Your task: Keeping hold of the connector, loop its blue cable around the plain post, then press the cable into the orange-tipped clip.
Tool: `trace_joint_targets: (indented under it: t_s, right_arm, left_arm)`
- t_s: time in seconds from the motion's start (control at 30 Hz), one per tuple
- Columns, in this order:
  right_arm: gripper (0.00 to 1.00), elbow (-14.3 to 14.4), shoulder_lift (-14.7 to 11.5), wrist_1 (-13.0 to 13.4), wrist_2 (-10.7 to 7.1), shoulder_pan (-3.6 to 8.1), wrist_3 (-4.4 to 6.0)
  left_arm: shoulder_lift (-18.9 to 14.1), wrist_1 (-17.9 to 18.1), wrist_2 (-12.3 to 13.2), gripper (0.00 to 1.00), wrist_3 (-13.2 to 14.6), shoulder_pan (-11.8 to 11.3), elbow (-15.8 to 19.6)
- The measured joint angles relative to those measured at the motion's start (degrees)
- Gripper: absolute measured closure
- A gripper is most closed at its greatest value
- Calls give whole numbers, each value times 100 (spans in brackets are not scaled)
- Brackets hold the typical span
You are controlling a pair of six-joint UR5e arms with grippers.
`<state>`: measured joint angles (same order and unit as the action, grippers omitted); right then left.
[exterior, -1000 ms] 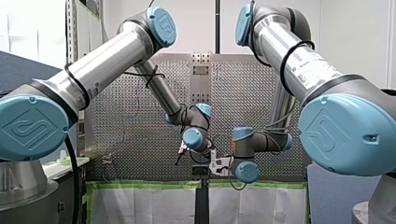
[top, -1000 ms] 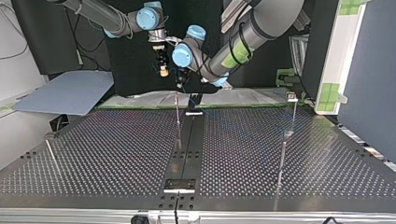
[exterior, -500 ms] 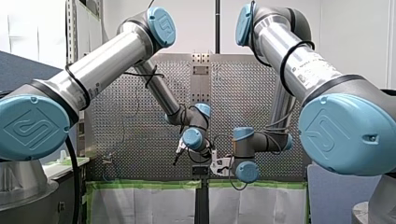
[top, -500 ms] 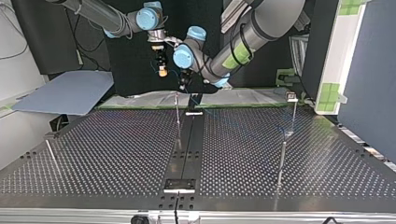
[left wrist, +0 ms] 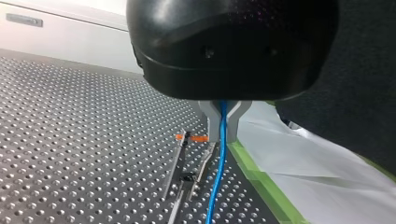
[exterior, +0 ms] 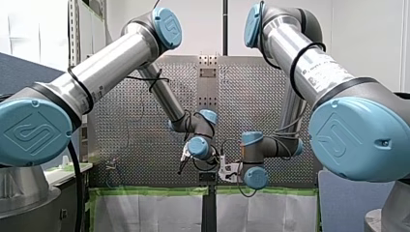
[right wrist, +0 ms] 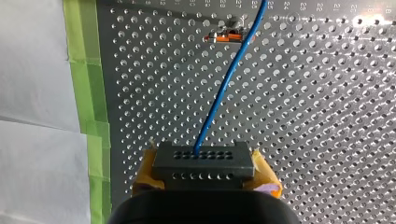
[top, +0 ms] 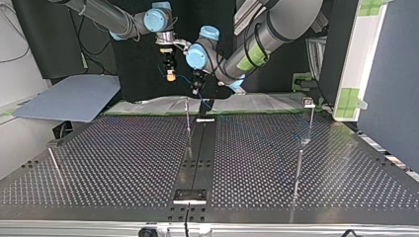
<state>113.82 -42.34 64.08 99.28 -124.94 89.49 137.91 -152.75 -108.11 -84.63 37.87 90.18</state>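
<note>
Over perforated table (right wrist: 327, 116), right gripper (right wrist: 204, 173) clamps connector (right wrist: 201, 159), left gripper (left wrist: 223, 123) pinches blue cable (left wrist: 217, 177)

The front view looks from behind and above my shoulders, out over the perforated table (exterior: 251, 96); the top view faces me from across it, high and distant. My two wrist cameras ride close — both share the blue cable (left wrist: 218, 163) and the orange-tipped clip (left wrist: 198, 139).
</note>
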Motion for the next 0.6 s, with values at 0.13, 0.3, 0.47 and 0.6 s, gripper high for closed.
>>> trace_joint_targets:
  t_s: [0.13, 0.3, 0.47, 0.6]
  right_arm:
    - [100, 0, -2, 0, 3, 2, 0]
    - [100, -1, -2, 0, 4, 1, 0]
    - [100, 0, -3, 0, 2, 0, -5]
    - [100, 0, -3, 0, -3, -14, -14]
  left_arm:
    - [1, 70, -2, 98, 5, 16, 11]
    - [2, 85, 14, 87, -6, 20, 7]
    - [2, 87, 95, 69, 2, 9, 9]
    - [3, 73, 216, 66, 78, -1, 9]
